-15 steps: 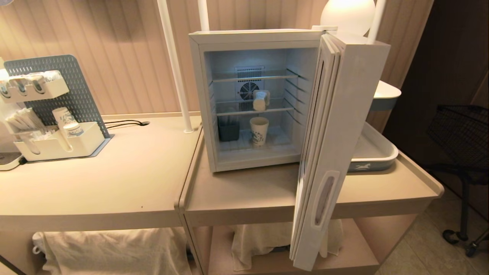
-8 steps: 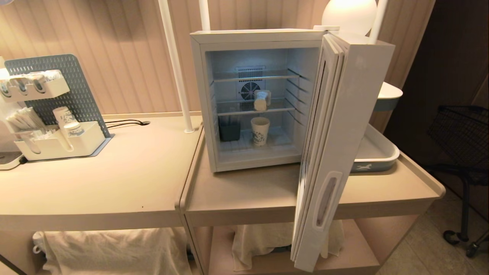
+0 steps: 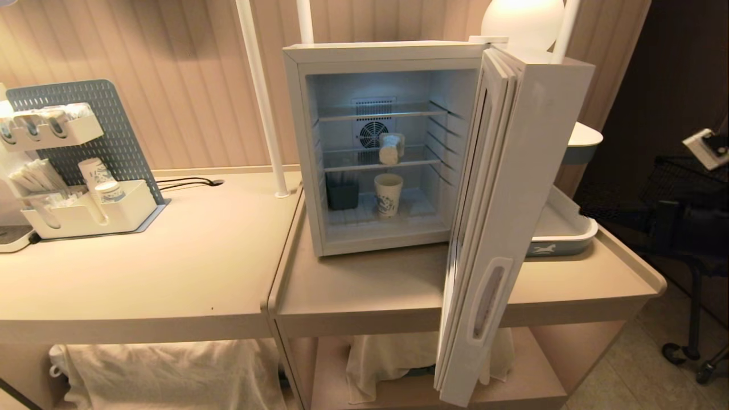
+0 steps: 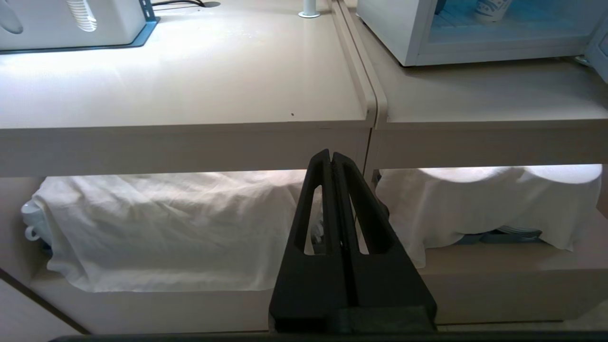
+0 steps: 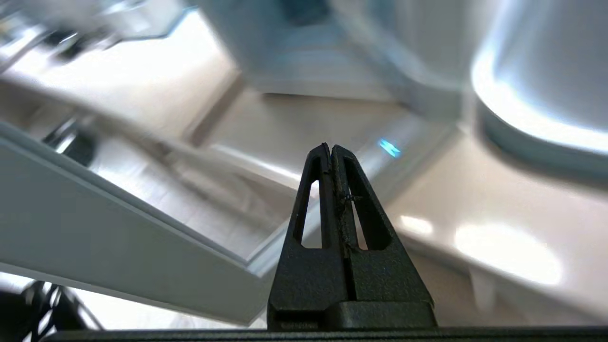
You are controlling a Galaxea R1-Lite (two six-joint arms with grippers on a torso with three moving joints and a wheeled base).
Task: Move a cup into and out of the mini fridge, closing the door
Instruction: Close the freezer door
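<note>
Inside, on the middle wire shelf of the mini fridge [image 3: 387, 57], the cup [image 3: 390, 149] lies tipped on its side, just in front of the round rear fan. Below it, on the fridge floor, a taller paper cup with blue pattern [image 3: 388, 195] stands upright, and to its left sits a small dark container [image 3: 342, 195]; the top shelf holds nothing. The door [image 3: 501, 228] hangs wide open on the right, swung toward the near side so that its edge faces forward. The fridge rests on the right tabletop [image 3: 370, 285], with a white tray [image 3: 561, 230] behind the door on the far right. On the left tabletop [image 3: 171, 262] a white organiser [image 3: 85, 213] in front of a blue-grey pegboard [image 3: 108, 131] holds stacked blue-printed paper cups [image 3: 99, 179] and other small supplies too small to name. White cloths [image 3: 171, 370] cover the lower shelves under both tabletops. The right gripper [image 5: 331, 148] has its fingers together, holding nothing, near the open door's outer side; the right arm [image 3: 672, 216] shows dark at the right edge of the head view. The left gripper [image 4: 331, 155] is low in front of the tabletops' near edge, fingers pressed together and empty.
</note>
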